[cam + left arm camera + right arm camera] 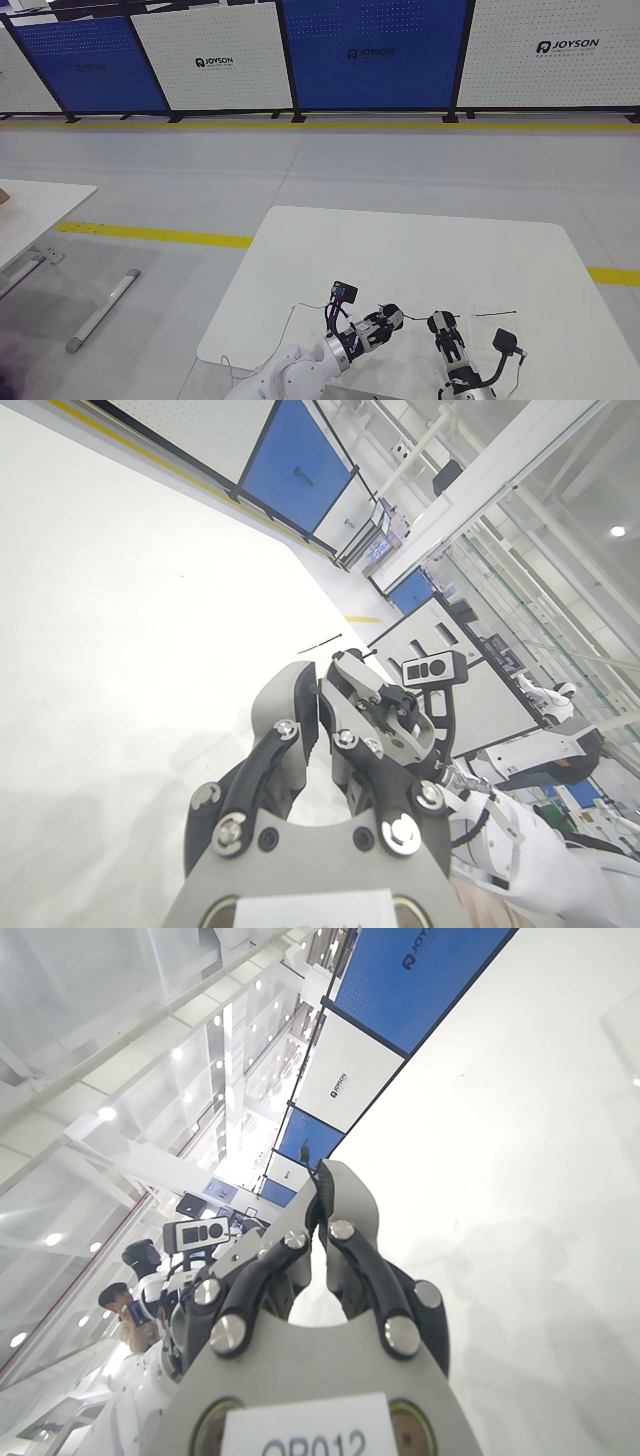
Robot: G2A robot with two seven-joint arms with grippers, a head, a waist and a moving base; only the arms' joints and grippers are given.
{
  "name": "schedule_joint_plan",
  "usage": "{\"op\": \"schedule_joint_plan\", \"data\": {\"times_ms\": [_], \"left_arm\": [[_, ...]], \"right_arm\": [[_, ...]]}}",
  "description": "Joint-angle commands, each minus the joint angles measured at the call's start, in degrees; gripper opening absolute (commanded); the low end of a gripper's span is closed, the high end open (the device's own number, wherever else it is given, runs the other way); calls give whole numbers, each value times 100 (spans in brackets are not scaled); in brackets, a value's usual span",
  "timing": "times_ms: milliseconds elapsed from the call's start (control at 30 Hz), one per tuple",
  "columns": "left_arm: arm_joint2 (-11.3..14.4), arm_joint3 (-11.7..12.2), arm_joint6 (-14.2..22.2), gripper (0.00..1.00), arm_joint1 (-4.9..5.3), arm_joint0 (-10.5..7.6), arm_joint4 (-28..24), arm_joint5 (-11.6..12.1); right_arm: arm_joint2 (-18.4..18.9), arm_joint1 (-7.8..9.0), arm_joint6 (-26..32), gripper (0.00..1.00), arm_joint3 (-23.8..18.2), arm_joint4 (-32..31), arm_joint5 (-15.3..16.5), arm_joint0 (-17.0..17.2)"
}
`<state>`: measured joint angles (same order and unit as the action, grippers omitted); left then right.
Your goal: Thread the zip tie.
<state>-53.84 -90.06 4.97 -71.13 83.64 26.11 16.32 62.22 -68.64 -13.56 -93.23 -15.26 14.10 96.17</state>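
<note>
Blue and white partition panels (375,50) stand behind the white table (420,250), and your two claws meet low over its near edge. Your right claw (320,1180) is pressed together on a thin black zip tie (304,1154). The tie's square head pokes out just past the fingertips, and the strap runs back along the seam between the pads. Your left claw (316,680) is pinched shut too. A short dark stub shows at its pad seam, likely the tail of the same tie, though it is too small to be sure.

The coming move turns on one relation: the head lies just to the right of your left claw, with the two tips close beside each other but apart. The tail will probably need to line up with the head's slot before you push, so expect a small turn of one wrist rather than a long reach.

A second zip tie (495,314) lies flat on the table right of your right claw, its long axis running across the table.
</note>
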Motion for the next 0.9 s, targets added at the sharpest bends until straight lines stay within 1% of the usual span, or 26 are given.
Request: {"op": "schedule_joint_plan", "data": {"times_ms": [0, 100, 200, 367, 533, 733, 867], "left_arm": [[0, 0, 0, 0, 0, 0, 0, 0], [0, 0, 0, 0, 0, 0, 0, 0], [0, 0, 0, 0, 0, 0, 0, 0], [0, 0, 0, 0, 0, 0, 0, 0], [0, 0, 0, 0, 0, 0, 0, 0], [0, 0, 0, 0, 0, 0, 0, 0], [0, 0, 0, 0, 0, 0, 0, 0]], "right_arm": [[0, -8, -39, 0, -14, -31, 9, 13], [4, -22, -232, 0, -55, -149, 149, 130], [62, -21, -265, 0, -104, -180, 283, 230], [157, -31, -246, 0, -139, -156, 312, 282], [179, -61, -126, 0, -114, -59, 231, 210], [55, -122, -38, 0, -39, -127, 15, 56], [8, -157, -88, 0, -15, -185, -61, 21]]}}
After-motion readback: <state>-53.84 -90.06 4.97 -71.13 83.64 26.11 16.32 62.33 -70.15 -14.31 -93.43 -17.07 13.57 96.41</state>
